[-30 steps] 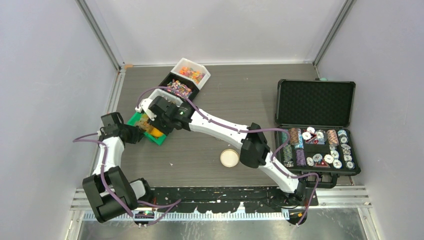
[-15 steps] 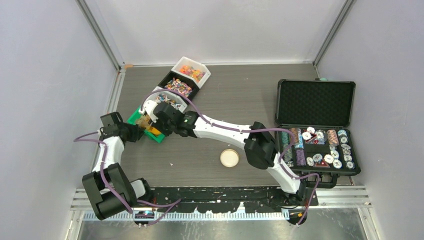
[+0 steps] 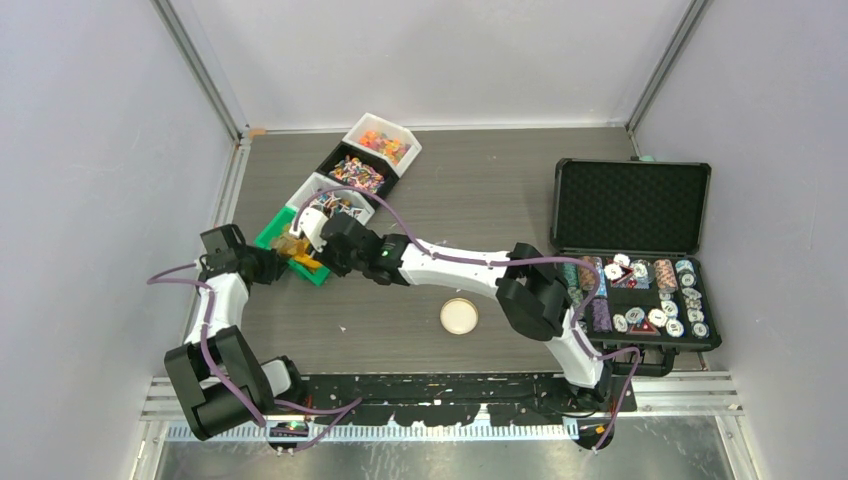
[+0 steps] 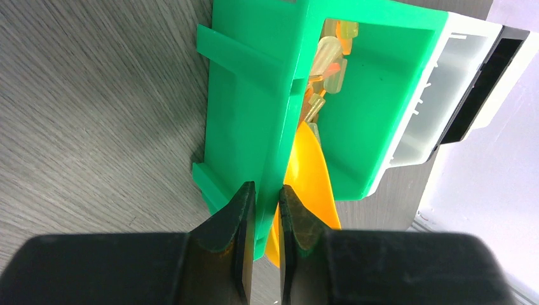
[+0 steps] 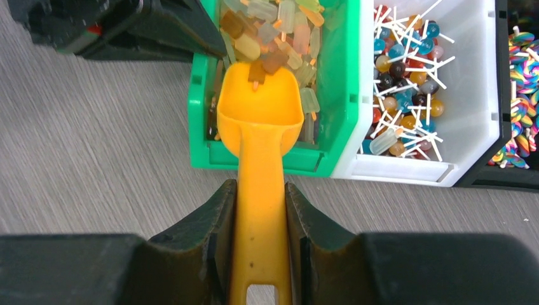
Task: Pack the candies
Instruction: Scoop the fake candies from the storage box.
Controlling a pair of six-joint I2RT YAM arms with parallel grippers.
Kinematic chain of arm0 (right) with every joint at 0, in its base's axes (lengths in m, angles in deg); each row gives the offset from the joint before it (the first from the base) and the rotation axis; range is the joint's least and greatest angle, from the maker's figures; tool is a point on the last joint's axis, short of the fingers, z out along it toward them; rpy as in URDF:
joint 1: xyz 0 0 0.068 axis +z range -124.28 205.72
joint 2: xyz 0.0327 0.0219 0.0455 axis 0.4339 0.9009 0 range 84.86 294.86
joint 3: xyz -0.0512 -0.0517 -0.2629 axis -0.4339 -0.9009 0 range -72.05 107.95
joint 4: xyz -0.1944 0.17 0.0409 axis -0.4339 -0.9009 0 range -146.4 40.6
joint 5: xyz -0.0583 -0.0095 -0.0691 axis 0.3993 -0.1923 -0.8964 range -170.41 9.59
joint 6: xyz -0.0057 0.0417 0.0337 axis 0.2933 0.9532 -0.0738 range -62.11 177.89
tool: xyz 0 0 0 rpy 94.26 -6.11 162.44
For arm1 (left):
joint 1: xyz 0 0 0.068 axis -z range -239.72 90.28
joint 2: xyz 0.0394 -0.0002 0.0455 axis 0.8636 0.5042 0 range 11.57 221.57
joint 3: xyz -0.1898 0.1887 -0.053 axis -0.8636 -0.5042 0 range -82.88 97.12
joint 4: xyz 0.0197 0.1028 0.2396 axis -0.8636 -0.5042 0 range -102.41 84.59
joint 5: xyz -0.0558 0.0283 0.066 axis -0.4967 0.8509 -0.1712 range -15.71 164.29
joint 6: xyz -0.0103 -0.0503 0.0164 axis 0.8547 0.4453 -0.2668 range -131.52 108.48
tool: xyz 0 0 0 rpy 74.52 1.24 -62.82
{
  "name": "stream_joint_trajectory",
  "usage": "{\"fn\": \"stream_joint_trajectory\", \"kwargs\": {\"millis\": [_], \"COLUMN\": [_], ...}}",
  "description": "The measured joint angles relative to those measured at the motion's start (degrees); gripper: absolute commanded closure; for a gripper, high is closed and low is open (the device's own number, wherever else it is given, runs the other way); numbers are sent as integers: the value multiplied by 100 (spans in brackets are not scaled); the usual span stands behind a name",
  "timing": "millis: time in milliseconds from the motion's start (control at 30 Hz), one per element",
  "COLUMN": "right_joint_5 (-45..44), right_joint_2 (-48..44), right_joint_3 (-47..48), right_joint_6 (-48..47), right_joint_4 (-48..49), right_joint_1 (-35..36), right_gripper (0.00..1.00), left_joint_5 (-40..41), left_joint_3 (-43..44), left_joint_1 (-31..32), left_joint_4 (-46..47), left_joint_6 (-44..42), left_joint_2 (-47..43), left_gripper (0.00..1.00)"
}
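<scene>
A green bin holds orange-yellow gummy candies. My left gripper is shut on the bin's near wall; in the top view it sits at the bin's left side. My right gripper is shut on the handle of the orange scoop. The scoop's bowl sits inside the bin's front end, with a couple of gummy pieces on its far lip. The scoop also shows in the left wrist view and the top view.
A white bin of stick lollipops touches the green bin's right side, then a black bin of swirl sweets and a white bin of orange sweets. A round cream container stands mid-table. An open black case of poker chips lies at the right.
My right arm has drawn back toward the near right, uncovering the white bin. My left gripper has not moved.
</scene>
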Motion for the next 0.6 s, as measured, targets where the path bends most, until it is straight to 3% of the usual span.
{"fn": "stream_joint_trajectory", "kwargs": {"millis": [200,600], "right_joint_5": [15,190], "right_joint_2": [-166,-31], "right_joint_3": [-601,-680], "right_joint_6": [-289,-503], "right_joint_4": [588,922], "right_joint_1": [-4,-4], "right_gripper": [100,100], "left_joint_5": [-35,-87], "left_joint_3": [0,-17], "left_joint_1": [-22,-31], "left_joint_4": [-28,-50], "left_joint_6": [0,2], "left_joint_2": [-2,-22], "left_gripper": [100,100]}}
